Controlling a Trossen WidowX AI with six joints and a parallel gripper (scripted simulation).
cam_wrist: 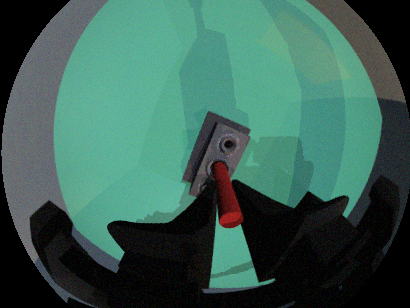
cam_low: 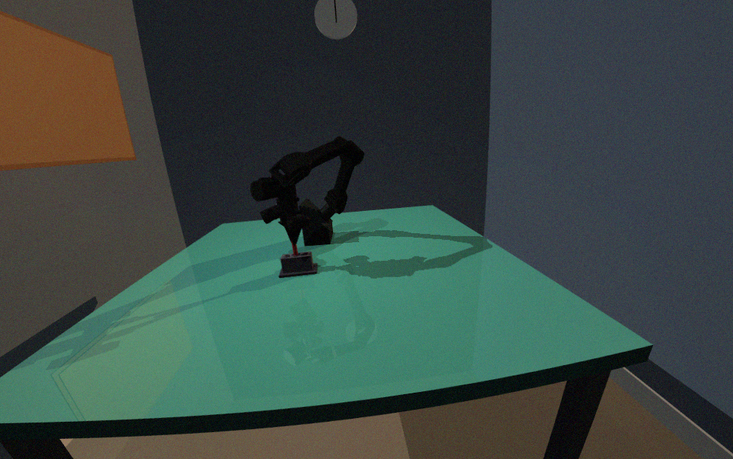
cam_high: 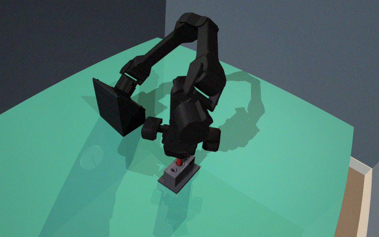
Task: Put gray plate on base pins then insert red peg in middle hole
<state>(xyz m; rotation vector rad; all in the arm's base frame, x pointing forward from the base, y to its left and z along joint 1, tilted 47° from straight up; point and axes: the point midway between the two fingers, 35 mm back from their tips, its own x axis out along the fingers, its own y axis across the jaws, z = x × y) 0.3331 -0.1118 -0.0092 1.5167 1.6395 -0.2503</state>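
The gray plate (cam_high: 175, 173) (cam_wrist: 222, 131) lies flat on top of the gray base (cam_high: 181, 184) (cam_low: 298, 273) (cam_wrist: 202, 142), with its holes facing up. The seam between them and the pins cannot be made out clearly. My gripper (cam_low: 294, 242) (cam_wrist: 222, 185) is shut on the red peg (cam_high: 179, 161) (cam_low: 294, 249) (cam_wrist: 227, 200), just above the plate. The peg stands nearly upright, its lower end at the middle hole and apparently inside its rim. A length of red shows between the fingertips and the plate. In the top view the gripper body hides the fingertips.
The plate and base stand on the green table (cam_high: 279, 156) (cam_low: 432, 324). The arm's dark wedge-shaped mount (cam_high: 111, 109) stands behind them. Arm shadows and reflections cross the table. A wooden-edged tray or floor border (cam_high: 368, 189) shows beyond the table's right edge in the top view.
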